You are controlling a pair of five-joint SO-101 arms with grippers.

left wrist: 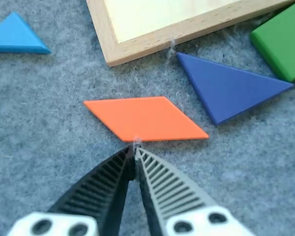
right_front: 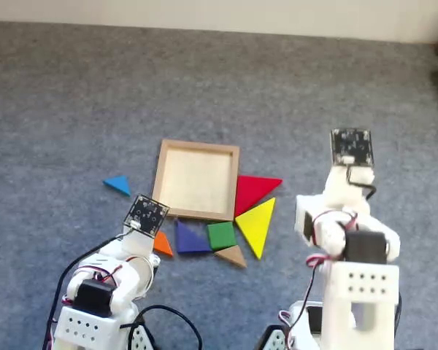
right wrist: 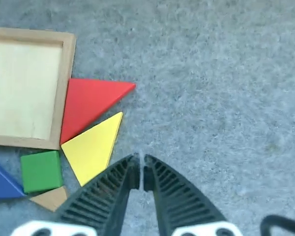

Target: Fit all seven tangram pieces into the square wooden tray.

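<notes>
Just ahead of the left tool point(left wrist: 134, 150), whose ribbed fingers are pressed together with nothing between them, lies the orange parallelogram point(left wrist: 145, 118) — its near edge sits right at the fingertips, though I cannot tell whether they touch it. Beyond that piece is a corner of the square wooden tray point(left wrist: 152, 44). The dark blue triangle point(left wrist: 228, 88) lies just beside the parallelogram, between it and the green square point(right wrist: 39, 170), and the small light blue triangle point(left wrist: 15, 37) lies well apart on the other side, off the tray's outer edge. The right tool point(right wrist: 139, 164) hangs over the grey counter point(right wrist: 226, 73) with its fingers all but together — only a thin slit shows between them — and it grips nothing. Nearest to it is the yellow triangle point(right wrist: 94, 147), just beside its tip. Past that, the red triangle point(right wrist: 91, 105) lies against the tray's rim and meets the yellow one at a corner. The small tan triangle point(right wrist: 51, 197) sits next to the green square, near the yellow triangle's point. All seven pieces lie on the counter outside the tray.
</notes>
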